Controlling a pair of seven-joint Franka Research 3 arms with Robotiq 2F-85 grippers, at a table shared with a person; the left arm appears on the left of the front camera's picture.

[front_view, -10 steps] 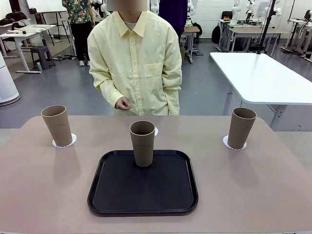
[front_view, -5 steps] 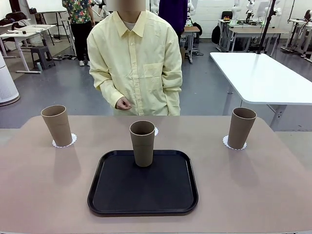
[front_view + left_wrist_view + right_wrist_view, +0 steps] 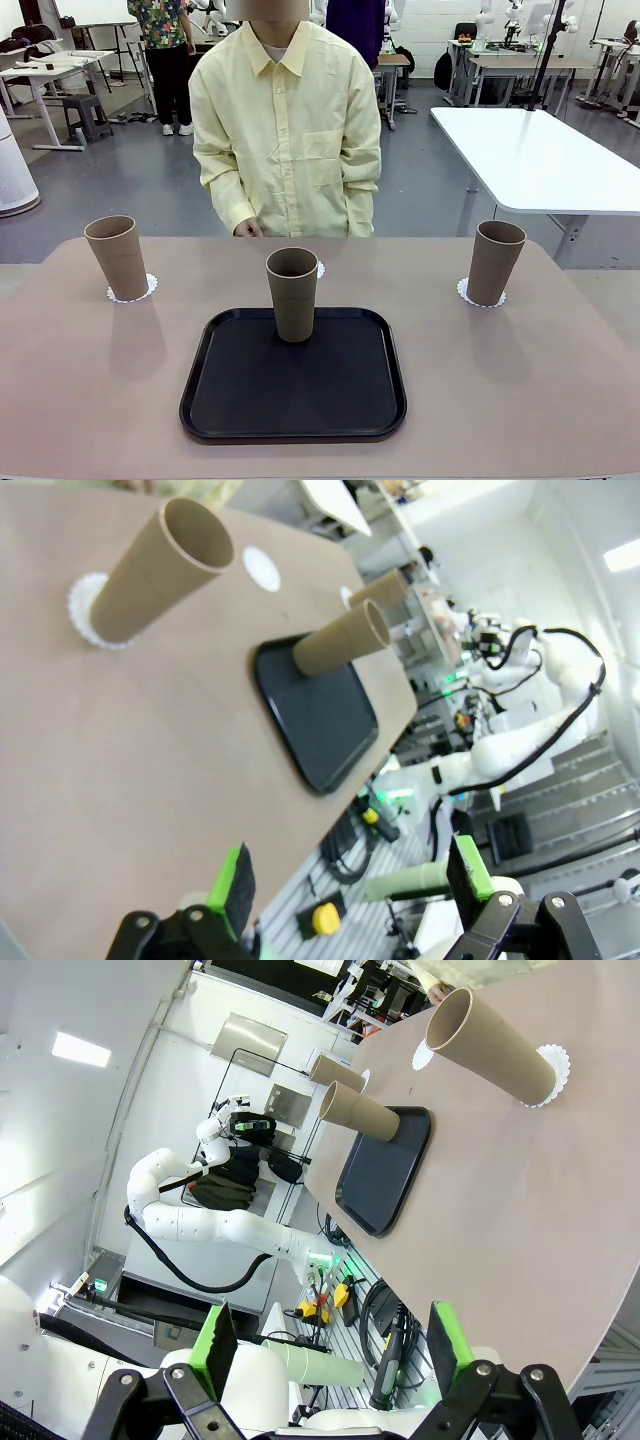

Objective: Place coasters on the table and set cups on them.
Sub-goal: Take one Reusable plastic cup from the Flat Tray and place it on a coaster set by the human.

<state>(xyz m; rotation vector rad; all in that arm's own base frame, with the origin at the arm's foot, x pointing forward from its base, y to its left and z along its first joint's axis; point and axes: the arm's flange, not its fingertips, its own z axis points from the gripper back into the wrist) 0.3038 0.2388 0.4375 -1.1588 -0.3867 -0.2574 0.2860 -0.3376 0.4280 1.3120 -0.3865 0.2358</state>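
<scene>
- Left gripper (image 3: 352, 872) and right gripper (image 3: 330, 1345): jaws wide, empty, well apart from black tray (image 3: 300, 395), on its near side.
- Third cup (image 3: 292, 295) upright at tray's far edge; bare coaster (image 3: 319, 269) just beyond that edge, behind cup.
- Neither arm clearly nearer.

The tan table (image 3: 120, 760) slopes across the left and centre of the frame. At upper left a brown cup (image 3: 160, 572) stands on a lacy white coaster (image 3: 85, 615), and a bare coaster (image 3: 262, 567) lies just past its rim. Right of centre a black tray (image 3: 335, 730) carries a second cup (image 3: 340, 647), with a third cup (image 3: 385, 588) just above it. Along the bottom edge the left gripper (image 3: 351, 858) has its green pads (image 3: 235, 880) spread wide with nothing between them, and another white arm (image 3: 520, 750) curves through the right side.
</scene>
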